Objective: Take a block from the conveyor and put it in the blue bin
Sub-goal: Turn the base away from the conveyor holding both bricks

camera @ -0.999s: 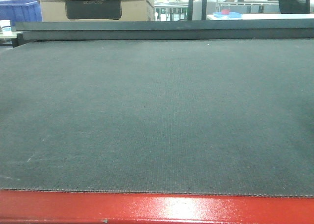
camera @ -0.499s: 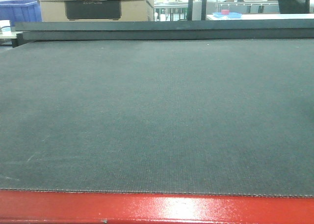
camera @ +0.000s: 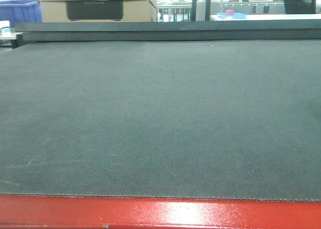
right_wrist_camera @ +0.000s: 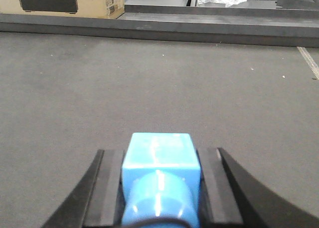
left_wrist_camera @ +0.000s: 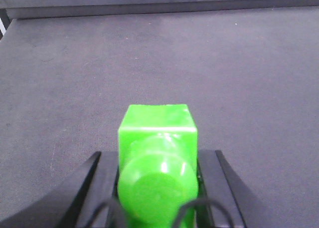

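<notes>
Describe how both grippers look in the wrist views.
Left gripper: two matte black fingers, flat inner faces, outer sides flaring wide toward the base; thin black cables loop near the base. Right gripper: same black fingers; one thin dark cable at the bottom edge. No markings visible.

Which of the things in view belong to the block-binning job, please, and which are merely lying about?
Job: small bright blue studded plastic block; bright green studded plastic block; dark grey-green woven conveyor belt; blue plastic bin.
Bystanders: brown cardboard box.

The conveyor [camera: 160, 113] is matt and woven, its frame [camera: 160, 214] glossy metal, the block [right_wrist_camera: 160, 158] smooth plastic.
</notes>
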{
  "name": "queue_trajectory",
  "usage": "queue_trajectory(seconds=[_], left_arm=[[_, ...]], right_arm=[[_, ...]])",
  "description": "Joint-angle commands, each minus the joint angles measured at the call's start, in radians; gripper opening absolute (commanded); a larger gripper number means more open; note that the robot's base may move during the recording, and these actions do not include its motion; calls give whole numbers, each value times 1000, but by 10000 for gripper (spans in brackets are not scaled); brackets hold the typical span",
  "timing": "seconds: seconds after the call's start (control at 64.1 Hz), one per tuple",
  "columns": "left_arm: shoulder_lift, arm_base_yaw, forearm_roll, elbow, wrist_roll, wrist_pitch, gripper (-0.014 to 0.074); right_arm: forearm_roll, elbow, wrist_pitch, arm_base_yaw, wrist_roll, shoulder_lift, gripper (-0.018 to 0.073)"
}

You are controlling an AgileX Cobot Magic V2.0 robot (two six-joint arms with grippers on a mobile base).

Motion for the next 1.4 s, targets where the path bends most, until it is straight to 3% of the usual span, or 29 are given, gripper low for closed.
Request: queue_trajectory(seconds=[0.0,0.39,1.389], left_arm=[[-5,-5,0,0,-8,-16,-111],[-5,-5,0,0,-8,-93,-111],[-5,-5,0,0,-8,-94,-111]], right_arm=[[-13,-9,-13,0,-8,-4,-158],[-13,-9,-15,0,-8,-4,-160],[-13,-9,-15,0,-8,-4,-160]])
